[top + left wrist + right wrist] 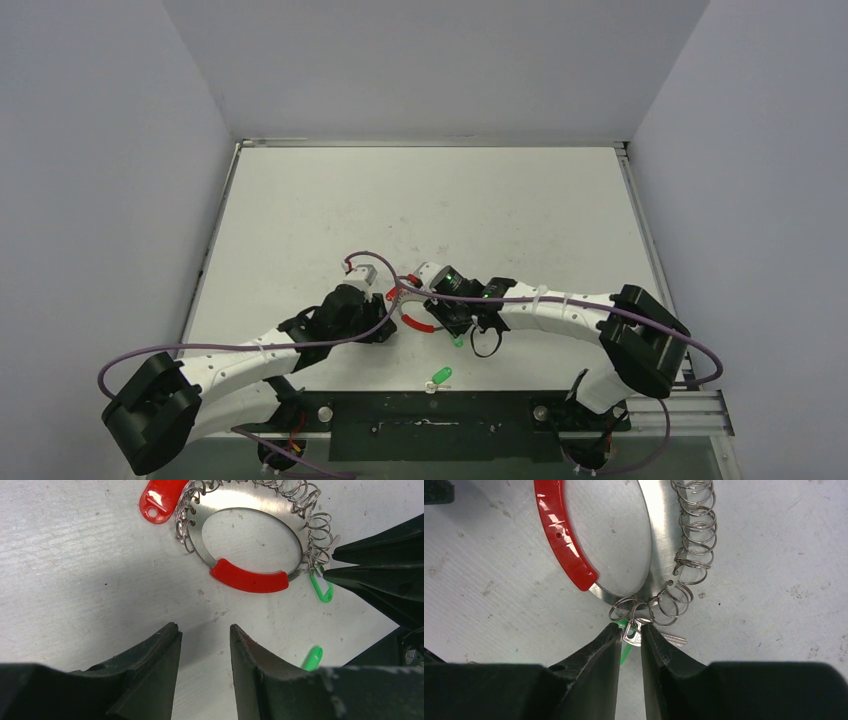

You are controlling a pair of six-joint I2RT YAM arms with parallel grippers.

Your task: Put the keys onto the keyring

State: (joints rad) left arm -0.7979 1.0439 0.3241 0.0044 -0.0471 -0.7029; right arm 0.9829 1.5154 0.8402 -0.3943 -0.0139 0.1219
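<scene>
Left wrist view: left pincer spread, nothing between its jaws, bare counter under the gap. The keyring lies flat on the counter ahead of it and apart from the fingertips. It is a flat silvery band with a wire coil wound around part of it and a red sleeve on the arc nearest this pincer. A red tag sits at the ring's upper left, touching the coil's end. The right pincer comes in from the right, tips at the coil's other end, just past the end of the sleeve. The green head of the key by the ring shows right below those tips. The loose key lies on the counter lower down, well apart from the ring, only its green head visible. Right wrist view: right pincer jaws narrowed to a slim gap, with the key by the ring in that gap. Its silvery part is at the tips and green shows further in. Cannot tell if the jaws actually press it. That key touches the last coil loops at the ring's edge. Top view: both arms meet mid-counter at the ring, left pincer on its left, right pincer on its right, loose key nearer the arm bases.
</scene>
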